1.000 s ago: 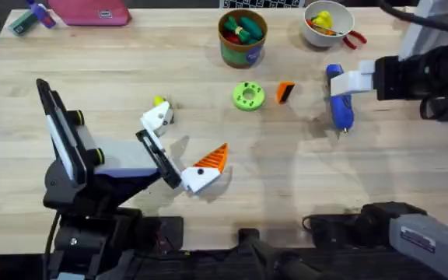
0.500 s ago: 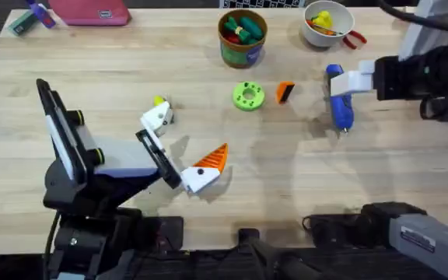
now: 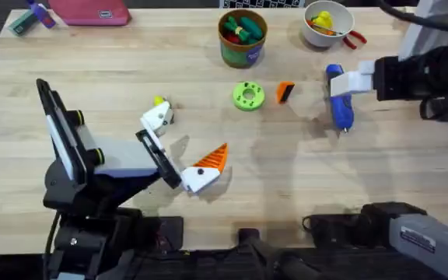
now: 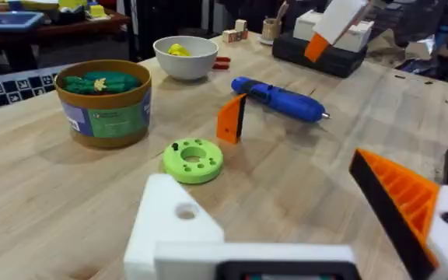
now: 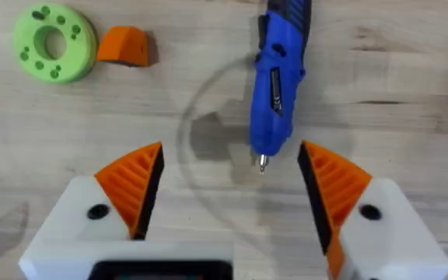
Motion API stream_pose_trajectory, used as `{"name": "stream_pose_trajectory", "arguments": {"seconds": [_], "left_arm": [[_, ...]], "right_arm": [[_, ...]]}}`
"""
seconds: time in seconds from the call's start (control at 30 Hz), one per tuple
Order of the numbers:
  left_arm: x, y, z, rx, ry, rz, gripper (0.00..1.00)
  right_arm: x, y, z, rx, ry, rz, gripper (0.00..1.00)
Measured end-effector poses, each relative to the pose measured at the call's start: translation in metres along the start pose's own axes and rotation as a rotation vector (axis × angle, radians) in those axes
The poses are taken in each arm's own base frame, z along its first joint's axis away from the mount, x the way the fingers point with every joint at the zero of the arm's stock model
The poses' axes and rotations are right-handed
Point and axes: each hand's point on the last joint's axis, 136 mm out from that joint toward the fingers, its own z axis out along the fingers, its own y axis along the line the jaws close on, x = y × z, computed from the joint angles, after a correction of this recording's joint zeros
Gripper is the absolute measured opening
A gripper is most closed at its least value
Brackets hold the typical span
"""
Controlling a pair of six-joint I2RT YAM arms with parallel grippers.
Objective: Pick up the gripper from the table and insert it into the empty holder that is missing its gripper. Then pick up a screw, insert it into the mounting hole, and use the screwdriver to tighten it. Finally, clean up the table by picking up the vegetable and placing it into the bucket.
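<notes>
The right gripper (image 5: 232,198) hangs wide open over the screwdriver (image 5: 277,85), pads either side of its bit end but clear of it. The left gripper (image 3: 179,148) lacks one orange pad; its white holder (image 3: 157,117) is bare. Likely step: fetching the gripper (image 3: 285,92), lying by the green disc (image 3: 248,96). Shift over it, then close squarely on its flat flanks. The screwdriver's long axis runs toward the arms' bases, bit nearest them.

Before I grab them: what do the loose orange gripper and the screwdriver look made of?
Gripper: looks like matte plastic, likely printed, orange with one dark face. Screwdriver: glossy blue plastic body by its sheen, with a thin shiny bit that seems metal.
</notes>
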Motion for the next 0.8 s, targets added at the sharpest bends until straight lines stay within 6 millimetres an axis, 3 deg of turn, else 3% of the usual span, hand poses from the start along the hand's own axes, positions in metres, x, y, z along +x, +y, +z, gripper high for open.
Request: {"name": "stream_pose_trajectory", "arguments": {"seconds": [0.13, 0.3, 0.5, 0.63, 0.8], "left_arm": [[0.000, 0.000, 0.000, 0.000, 0.000, 0.000, 0.985], [0.000, 0.000, 0.000, 0.000, 0.000, 0.000, 0.986], [0.000, 0.000, 0.000, 0.001, 0.000, 0.000, 0.986], [0.000, 0.000, 0.000, 0.002, 0.000, 0.000, 0.985], [0.000, 0.000, 0.000, 0.003, 0.000, 0.000, 0.985]], "right_arm": [[0.003, 0.013, 0.003, -0.020, 0.064, -0.037, 0.994], [-0.009, 0.040, 0.005, -0.049, 0.173, -0.075, 0.994], [-0.048, 0.080, 0.012, -0.076, 0.205, -0.085, 0.994], [-0.065, 0.101, 0.025, -0.090, 0.205, -0.102, 0.994], [-0.060, 0.107, 0.055, -0.076, 0.278, -0.079, 0.992]]}}
